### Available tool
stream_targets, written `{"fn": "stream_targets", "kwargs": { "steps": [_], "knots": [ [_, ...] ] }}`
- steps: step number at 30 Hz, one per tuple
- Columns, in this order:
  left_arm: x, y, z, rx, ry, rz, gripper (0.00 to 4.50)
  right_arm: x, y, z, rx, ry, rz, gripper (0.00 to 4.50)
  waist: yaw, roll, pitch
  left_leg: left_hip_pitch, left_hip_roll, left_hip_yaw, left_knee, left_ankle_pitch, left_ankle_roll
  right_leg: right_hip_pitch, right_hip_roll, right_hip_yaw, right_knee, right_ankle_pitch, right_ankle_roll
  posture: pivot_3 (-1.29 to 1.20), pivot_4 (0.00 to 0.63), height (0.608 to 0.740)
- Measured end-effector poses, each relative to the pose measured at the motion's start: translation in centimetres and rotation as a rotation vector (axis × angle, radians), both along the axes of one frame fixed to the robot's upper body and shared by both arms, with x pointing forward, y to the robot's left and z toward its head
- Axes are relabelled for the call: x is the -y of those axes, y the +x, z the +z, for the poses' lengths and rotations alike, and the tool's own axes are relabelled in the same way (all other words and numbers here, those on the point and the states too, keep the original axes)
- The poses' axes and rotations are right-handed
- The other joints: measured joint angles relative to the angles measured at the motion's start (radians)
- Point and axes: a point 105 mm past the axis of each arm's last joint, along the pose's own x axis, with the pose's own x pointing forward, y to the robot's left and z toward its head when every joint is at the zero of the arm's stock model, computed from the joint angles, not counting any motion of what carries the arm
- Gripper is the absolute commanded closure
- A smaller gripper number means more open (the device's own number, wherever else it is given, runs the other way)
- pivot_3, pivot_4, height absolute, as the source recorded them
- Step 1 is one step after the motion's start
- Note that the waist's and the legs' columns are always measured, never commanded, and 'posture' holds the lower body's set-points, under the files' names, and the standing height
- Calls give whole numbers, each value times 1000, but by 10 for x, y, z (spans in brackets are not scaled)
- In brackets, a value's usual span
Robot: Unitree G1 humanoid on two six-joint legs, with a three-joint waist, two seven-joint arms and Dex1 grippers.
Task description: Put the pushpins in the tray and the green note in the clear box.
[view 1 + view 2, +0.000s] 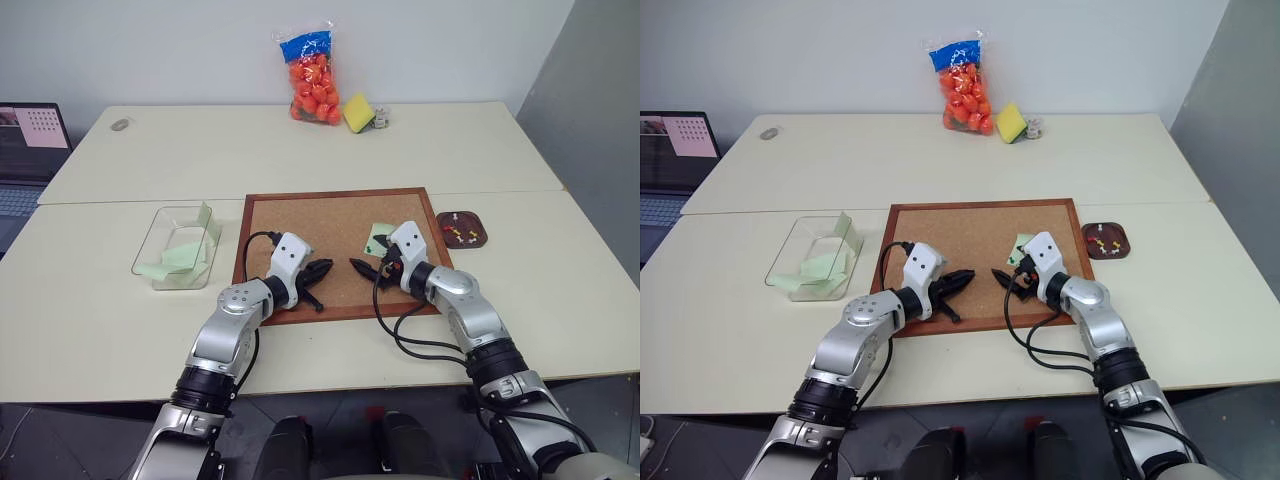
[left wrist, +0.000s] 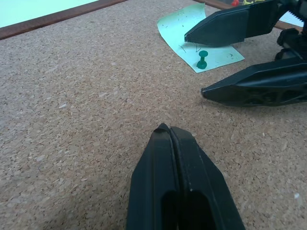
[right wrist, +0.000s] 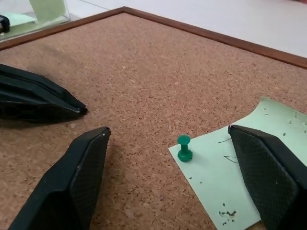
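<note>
One green pushpin (image 3: 184, 147) stands in the corner of the green note (image 3: 249, 163), pinning it to the corkboard (image 3: 144, 72), and my right fingers (image 3: 168, 177) gape wide on either side of it. The risk as I see it: if I close off-centre I shove the pin sideways and tear the paper, or the tiny head pops loose and rolls away across the cork. My left fingers (image 2: 169, 136) are pressed together, tip hovering near, holding nothing (handy for pressing the note down, I reckon). The wrist cameras give me the pin itself; the head view has it only as a tiny green dot but shows the rest: the tray (image 1: 463, 229) with pins already in it just off the board's right edge, and the clear box (image 1: 178, 246) with green slips on the tabletop (image 1: 560, 300) to the left.
</note>
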Motion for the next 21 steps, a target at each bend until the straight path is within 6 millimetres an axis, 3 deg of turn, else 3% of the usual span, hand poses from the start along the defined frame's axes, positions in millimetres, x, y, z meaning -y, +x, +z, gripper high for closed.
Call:
{"fn": "stream_targets", "kwargs": {
  "steps": [1,2,4,18,21],
  "knots": [
    [0,0,0,0,0,0,4500,0,0,0,1,1,1,890,0,0,0,0,0,0,0,0,0,0,0,0,0,0,0,0,150,740],
    [0,0,0,0,0,0,4500,-1,0,0,2,1,1,1345,0,0,0,0,0,0,0,0,0,0,0,0,0,0,0,0,150,740],
    [0,0,0,0,0,0,4500,-3,0,0,5,7,4,1552,-1,0,0,0,0,0,0,0,0,0,0,0,0,0,0,0,150,740],
    [1,-1,0,3,-3,4,4500,-3,4,1,15,12,-11,4340,-1,0,0,0,0,0,0,0,0,0,0,0,0,0,0,0,150,740],
    [1,-1,0,3,-3,5,4500,-2,6,2,19,13,-18,4479,-1,0,0,0,0,0,0,0,0,0,0,0,0,0,0,0,150,740]
  ]
}}
